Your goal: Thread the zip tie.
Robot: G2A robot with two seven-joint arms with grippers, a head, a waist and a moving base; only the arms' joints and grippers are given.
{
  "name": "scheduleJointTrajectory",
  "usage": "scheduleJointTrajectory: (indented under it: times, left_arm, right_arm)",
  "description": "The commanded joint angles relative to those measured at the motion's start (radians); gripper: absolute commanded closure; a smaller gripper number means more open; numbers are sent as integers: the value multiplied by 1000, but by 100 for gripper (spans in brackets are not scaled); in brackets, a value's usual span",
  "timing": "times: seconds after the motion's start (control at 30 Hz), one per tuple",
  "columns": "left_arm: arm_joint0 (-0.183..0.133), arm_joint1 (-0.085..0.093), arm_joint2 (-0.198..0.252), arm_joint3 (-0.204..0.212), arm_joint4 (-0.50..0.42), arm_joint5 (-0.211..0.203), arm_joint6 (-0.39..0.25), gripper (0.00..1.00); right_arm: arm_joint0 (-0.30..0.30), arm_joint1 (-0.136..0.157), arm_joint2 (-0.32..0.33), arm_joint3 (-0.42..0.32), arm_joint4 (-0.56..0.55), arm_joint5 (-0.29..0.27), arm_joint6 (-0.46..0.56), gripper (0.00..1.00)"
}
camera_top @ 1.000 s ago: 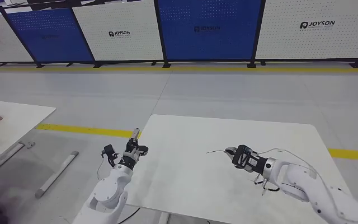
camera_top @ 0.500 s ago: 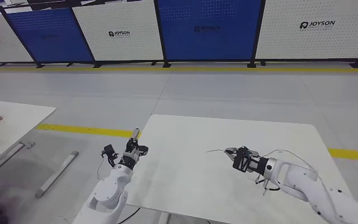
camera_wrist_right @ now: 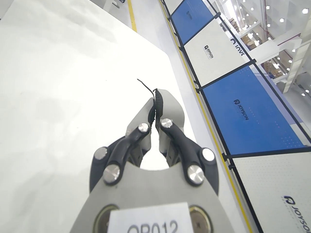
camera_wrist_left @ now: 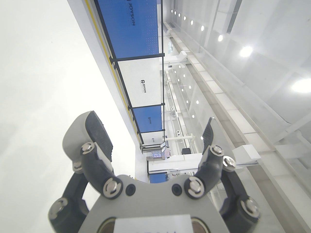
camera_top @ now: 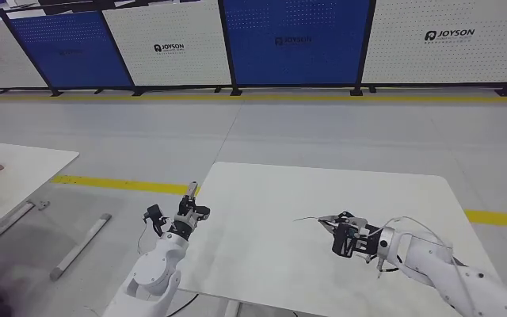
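The right tool (camera_top: 325, 222) is holding still above the white tabletop (camera_top: 261, 253) and is sitting at about the same height as a second ago, carrying the black zip tie (camera_top: 307, 219) with it. The left tool (camera_top: 192, 198) is just starting to shift.

In the top view the right tool is hovering over the right half of the tabletop. Its fingers are pressing together on the zip tie, and the tie's thin free end is sticking out to the left, well above the surface. In the right wrist view the right tool (camera_wrist_right: 155, 99) is pinching the zip tie (camera_wrist_right: 146, 87) between its ribbed pads, with a short curved tail poking out past the fingertips. The tie's locking head is not making itself clear in any view.

The left tool (camera_wrist_left: 150, 127) is at the left edge of the tabletop, well apart from the tie, with its fingers spread wide and holding nothing.

The task appears to be sitting at an early step: the tie is being held, but threading is not yet starting. The next move is likely calling for the left tool to come across and take the other end, so the tip can be lined up with the head.
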Motion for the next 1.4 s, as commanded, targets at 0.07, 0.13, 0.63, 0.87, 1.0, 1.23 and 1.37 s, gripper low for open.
scheduleJointTrajectory:
  times: [0.07, 0.13, 0.63, 0.87, 1.0, 1.23, 1.37]
  left_arm:
    - [2, 2, 2, -30, -73, 82, -104, 0]
    - [12, 6, -18, -63, -114, 155, -164, 0]
    - [50, 28, -3, -118, -276, 340, -273, 0]
    - [33, 28, 13, -113, -292, 340, -275, 0]
    - [32, 34, 36, -142, -278, 340, -252, 0]
    - [30, 58, 129, -165, -183, 340, -169, 0]
    - [8, 73, 172, -171, -204, 340, -126, 0]
  right_arm:
    - [0, 0, 0, 0, 0, 0, 0, 100]
    - [0, 0, 0, 0, 0, 0, 0, 100]
    - [0, 0, 0, 0, 0, 0, 0, 100]
    - [0, 0, 0, 0, 0, 0, 0, 100]
    - [-6, -2, 7, -8, -14, 3, 22, 100]
    - [3, -13, 15, -38, -146, 0, 20, 100]
    - [24, -15, -11, -17, -207, 0, -62, 100]
